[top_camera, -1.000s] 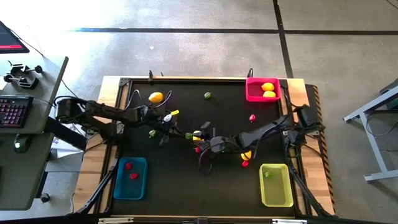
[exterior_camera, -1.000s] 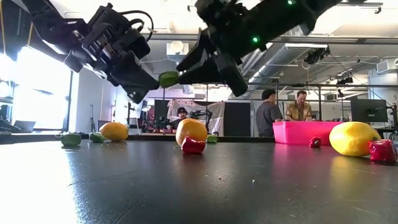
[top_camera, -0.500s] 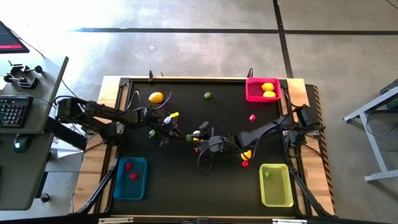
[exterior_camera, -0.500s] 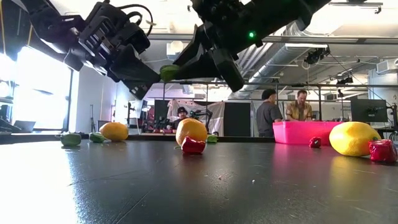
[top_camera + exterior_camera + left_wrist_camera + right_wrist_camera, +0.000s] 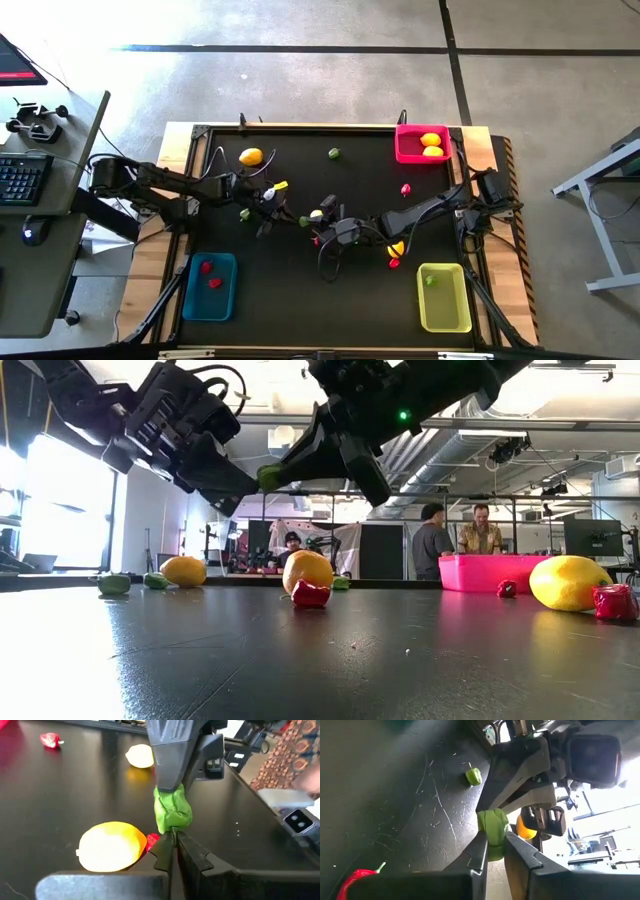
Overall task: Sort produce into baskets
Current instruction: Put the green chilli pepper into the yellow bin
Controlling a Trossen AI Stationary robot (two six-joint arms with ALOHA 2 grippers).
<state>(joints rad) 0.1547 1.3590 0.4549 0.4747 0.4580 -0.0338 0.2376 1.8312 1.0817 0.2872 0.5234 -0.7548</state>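
A small green toy vegetable (image 5: 303, 220) hangs above the middle of the table between my two grippers. My left gripper (image 5: 295, 217) comes at it from the table's left and my right gripper (image 5: 310, 221) from the right. Both are shut on it. It also shows in the low view (image 5: 268, 475), clear of the table. Under them lie a yellow lemon (image 5: 317, 214) and a red piece (image 5: 318, 240). The pink-red basket (image 5: 408, 148) holds two lemons, the blue basket (image 5: 210, 305) two red pieces, and the yellow-green basket (image 5: 445, 310) one green piece. My left gripper pinches the green piece's near end (image 5: 172, 827) at the tips of its two nearly closed fingers, slanting down from the table's left. The piece is lifted clear. My right gripper has the piece's body (image 5: 492, 840) pinched between its two fingers (image 5: 478, 851), coming from the table's right. The piece sticks out past the fingertips.
Loose on the table are a lemon (image 5: 250, 156) at the far left, a green piece (image 5: 334, 153) at the far middle, a green piece (image 5: 244, 213) at the left, a red piece (image 5: 405, 188), and a lemon (image 5: 397, 248) with a red piece (image 5: 394, 263) by the yellow-green basket. People stand beyond the table.
Both grippers and the green piece between them have gone up a little; the piece stays clear of the table.
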